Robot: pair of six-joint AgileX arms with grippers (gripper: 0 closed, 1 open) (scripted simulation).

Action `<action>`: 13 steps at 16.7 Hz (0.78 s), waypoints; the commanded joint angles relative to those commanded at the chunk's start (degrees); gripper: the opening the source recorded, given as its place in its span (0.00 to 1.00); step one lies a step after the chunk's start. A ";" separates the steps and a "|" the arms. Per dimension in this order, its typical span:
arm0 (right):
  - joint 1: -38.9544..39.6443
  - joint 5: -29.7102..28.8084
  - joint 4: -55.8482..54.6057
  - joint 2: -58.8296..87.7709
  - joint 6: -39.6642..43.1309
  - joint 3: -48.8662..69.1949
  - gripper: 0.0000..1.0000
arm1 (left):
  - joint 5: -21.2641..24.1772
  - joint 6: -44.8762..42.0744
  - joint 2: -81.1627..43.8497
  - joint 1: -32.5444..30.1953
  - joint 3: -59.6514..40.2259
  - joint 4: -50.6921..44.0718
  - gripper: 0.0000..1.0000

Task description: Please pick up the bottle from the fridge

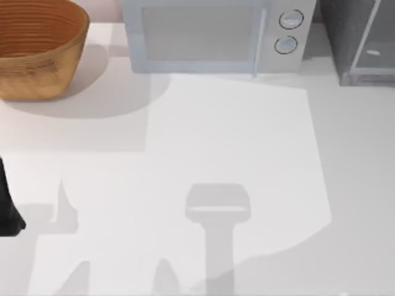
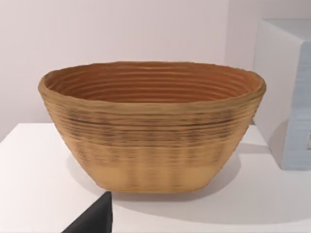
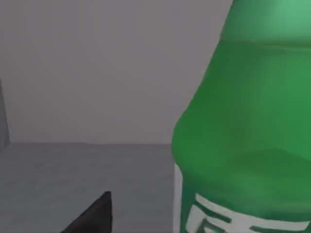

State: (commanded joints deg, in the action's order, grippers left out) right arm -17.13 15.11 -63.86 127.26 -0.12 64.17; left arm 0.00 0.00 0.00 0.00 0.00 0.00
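Facing green bottle (image 3: 248, 131) up close, white label lettering unreadable

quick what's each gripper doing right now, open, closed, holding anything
Left gripper: cannot be told; it faces the basket.
Right gripper: cannot be told; it is close beside the bottle.

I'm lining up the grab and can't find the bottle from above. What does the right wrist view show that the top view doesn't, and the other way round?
Right wrist view: the green bottle close up, upright on a grey floor against grey walls, a dark fingertip near it.

Top view: the woven basket, the microwave, the left arm at the table's left edge.

Shared: apparently the fridge, seen from outside above and, judging by the grey walls, from within by the wrist.
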 joint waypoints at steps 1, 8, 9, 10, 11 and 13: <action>0.33 -0.35 1.06 0.98 0.01 1.97 1.00 | 0.00 0.00 0.00 0.00 0.00 0.00 1.00; 0.80 -0.83 2.55 2.14 0.04 4.20 0.92 | 0.00 0.00 0.00 0.00 0.00 0.00 1.00; 0.80 -0.83 2.55 2.14 0.04 4.20 0.85 | 0.00 0.00 0.00 0.00 0.00 0.00 1.00; 0.80 -0.83 2.55 2.14 0.04 4.20 0.77 | 0.00 0.00 0.00 0.00 0.00 0.00 1.00; 0.80 -0.83 2.55 2.14 0.04 4.20 0.70 | 0.00 0.00 0.00 0.00 0.00 0.00 1.00; 0.80 -0.83 2.55 2.14 0.04 4.20 0.55 | 0.00 0.00 0.00 0.00 0.00 0.00 1.00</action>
State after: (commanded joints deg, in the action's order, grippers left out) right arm -16.33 14.27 -61.30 129.40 -0.08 68.37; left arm 0.00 0.00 0.00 0.00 0.00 0.00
